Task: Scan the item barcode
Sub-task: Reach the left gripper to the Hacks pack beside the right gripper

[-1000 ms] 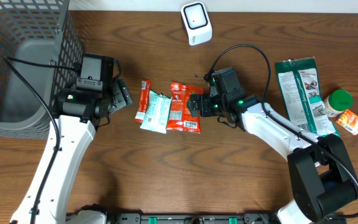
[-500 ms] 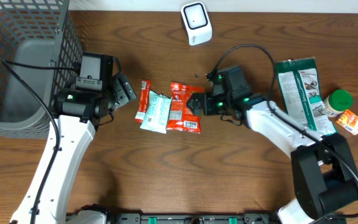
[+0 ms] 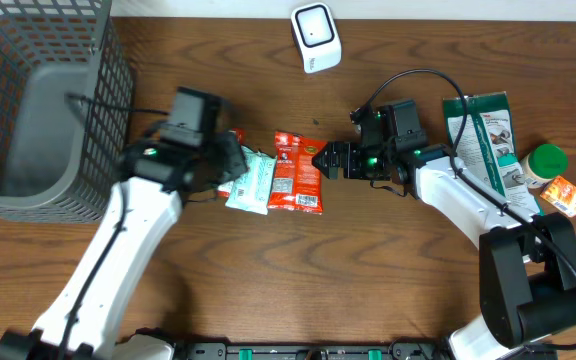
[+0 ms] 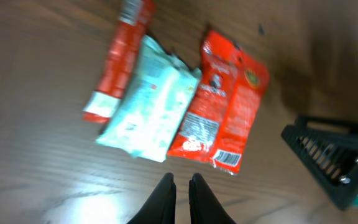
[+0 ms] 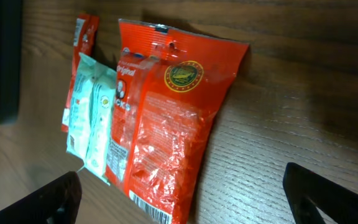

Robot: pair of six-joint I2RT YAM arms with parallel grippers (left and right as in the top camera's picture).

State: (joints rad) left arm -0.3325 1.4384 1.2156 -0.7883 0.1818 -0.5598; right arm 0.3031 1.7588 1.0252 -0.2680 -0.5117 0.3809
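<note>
At the worktop's (image 3: 268, 280) middle, a red packet (image 3: 297, 172) is laid flat against a pale packet (image 3: 252, 181). The left arm (image 3: 118, 240) is stretched diagonally toward them, the left jaws clenched on nothing. The right arm (image 3: 448, 195) is bent inward, the right jaws spread just beside the red packet.

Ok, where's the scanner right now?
Top centre of the overhead view: the scanner stands on the far side of the table, beyond the red packet and up-left of the right gripper.
</note>
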